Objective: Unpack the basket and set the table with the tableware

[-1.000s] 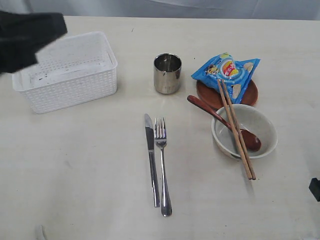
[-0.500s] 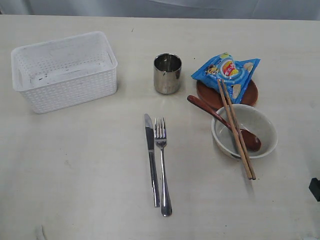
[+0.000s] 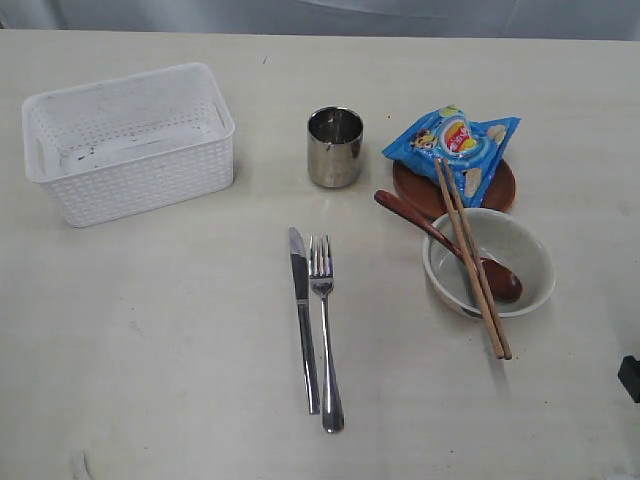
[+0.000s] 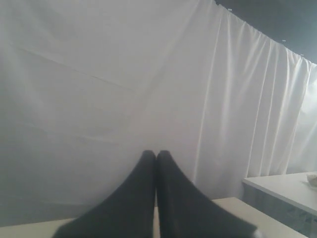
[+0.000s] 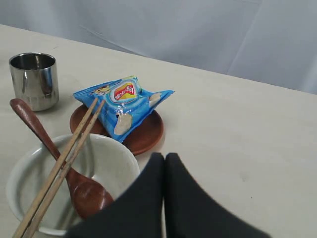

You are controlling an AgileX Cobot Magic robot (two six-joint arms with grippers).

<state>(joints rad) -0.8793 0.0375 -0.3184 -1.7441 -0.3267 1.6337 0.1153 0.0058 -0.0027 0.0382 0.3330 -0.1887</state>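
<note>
The white lattice basket (image 3: 128,140) stands empty at the table's (image 3: 160,340) far left. A steel cup (image 3: 334,146) is at centre back. A knife (image 3: 303,315) and fork (image 3: 324,325) lie side by side in the middle. On the right, a brown plate (image 3: 422,192) carries a blue snack bag (image 3: 455,143). In front of it a white bowl (image 3: 488,262) holds a red-brown spoon (image 3: 440,241), with chopsticks (image 3: 470,257) laid across it. My left gripper (image 4: 156,154) is shut, empty, facing a curtain. My right gripper (image 5: 165,157) is shut, empty, just right of the bowl (image 5: 69,178).
A white curtain (image 4: 124,89) hangs behind the table. A dark part of the right arm (image 3: 630,378) shows at the exterior view's right edge. A second table edge (image 4: 282,186) appears in the left wrist view.
One second ago the left arm's dark shape hung over the basket's far left corner; it has since withdrawn out of the exterior view. The objects have not moved.
</note>
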